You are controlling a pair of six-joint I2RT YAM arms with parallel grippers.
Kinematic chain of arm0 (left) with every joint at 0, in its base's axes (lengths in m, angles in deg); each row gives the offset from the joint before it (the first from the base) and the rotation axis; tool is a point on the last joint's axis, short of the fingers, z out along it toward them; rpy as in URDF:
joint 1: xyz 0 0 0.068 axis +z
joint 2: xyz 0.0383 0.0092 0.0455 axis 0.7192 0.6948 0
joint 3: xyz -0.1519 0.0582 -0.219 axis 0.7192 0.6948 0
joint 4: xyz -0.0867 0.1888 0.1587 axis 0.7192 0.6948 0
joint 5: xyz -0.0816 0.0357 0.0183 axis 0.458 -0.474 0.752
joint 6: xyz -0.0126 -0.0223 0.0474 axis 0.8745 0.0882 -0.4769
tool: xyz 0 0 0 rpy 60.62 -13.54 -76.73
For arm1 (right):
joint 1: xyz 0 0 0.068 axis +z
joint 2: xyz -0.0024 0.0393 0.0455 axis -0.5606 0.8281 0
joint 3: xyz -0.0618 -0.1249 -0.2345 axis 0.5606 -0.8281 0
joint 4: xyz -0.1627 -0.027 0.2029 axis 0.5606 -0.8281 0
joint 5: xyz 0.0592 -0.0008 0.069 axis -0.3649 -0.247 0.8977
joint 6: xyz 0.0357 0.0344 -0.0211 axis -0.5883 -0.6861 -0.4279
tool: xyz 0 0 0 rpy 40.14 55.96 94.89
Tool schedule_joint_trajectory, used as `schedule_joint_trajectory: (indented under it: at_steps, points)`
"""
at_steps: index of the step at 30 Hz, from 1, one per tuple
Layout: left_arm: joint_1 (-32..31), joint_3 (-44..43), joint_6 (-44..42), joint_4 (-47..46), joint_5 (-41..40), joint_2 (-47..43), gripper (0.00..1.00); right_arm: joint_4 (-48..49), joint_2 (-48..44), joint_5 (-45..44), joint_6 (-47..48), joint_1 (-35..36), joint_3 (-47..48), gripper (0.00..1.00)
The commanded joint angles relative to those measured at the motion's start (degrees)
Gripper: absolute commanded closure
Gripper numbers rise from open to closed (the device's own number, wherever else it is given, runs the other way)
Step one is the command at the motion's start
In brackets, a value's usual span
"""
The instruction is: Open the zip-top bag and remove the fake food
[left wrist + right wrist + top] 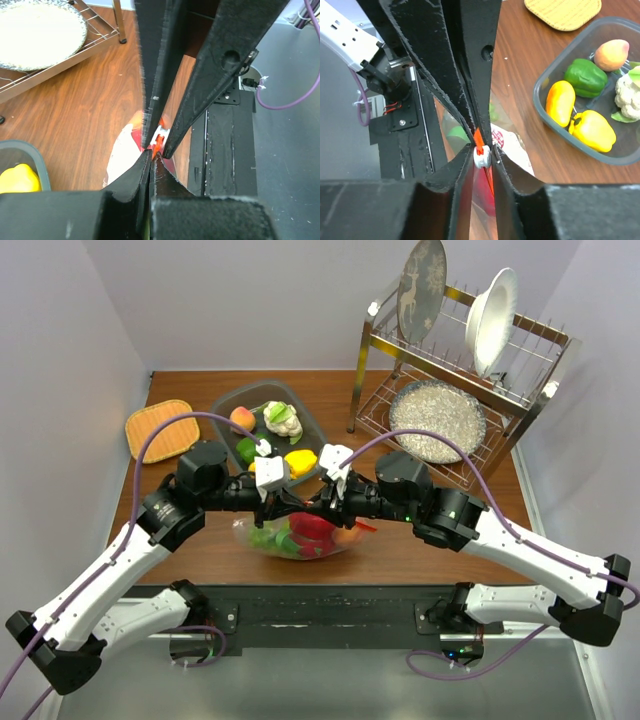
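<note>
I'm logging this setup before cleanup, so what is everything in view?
zip-top bag: one, clear with orange-red strip, near edge, centre
fake food: several, red, green, orange, inside bag
tray: one, grey, behind bag, holding yellow, green, peach, white toys
mat: one, yellow woven, back left
dish rack: one, metal, back right, holding three dishes
left gripper: one, black, shut on bag's strip
right gripper: one, black, shut on white slider

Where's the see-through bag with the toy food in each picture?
Top view: the zip-top bag sits just below the middle.
Left wrist: the bag is low, slightly left of centre.
Right wrist: the bag is near the middle, slightly low.
Shared landmark: the bright yellow pepper.
</note>
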Motion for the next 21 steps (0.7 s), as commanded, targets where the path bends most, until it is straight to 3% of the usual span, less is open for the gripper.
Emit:
schedule_joint_trajectory:
  at_steps: [1,7,15,18,21]
  points:
    - [0.29,-0.65,0.58,-4.18,-0.07,-1.56,1.00,2.70,-0.29,0.07,0.51,-0.26,2.72,0.85]
    - [0.20,0.23,2.69,-7.16,-6.12,-5.24,1.00,0.86,-1.16,-1.33,0.43,-0.26,0.35,0.94]
    - [0.20,-0.91,7.17,-10.42,-16.85,-7.80,1.00,-1.77,-4.15,-6.69,-1.86,-0.17,-5.19,0.96]
    - [0.20,-0.82,8.14,-10.86,-23.61,-8.76,1.00,-3.62,-5.91,-9.94,-4.66,-0.26,-7.65,0.96]
    - [0.20,0.49,12.08,-12.70,-36.78,-10.34,1.00,-4.77,-6.96,-12.14,-7.83,-0.26,-10.72,0.95]
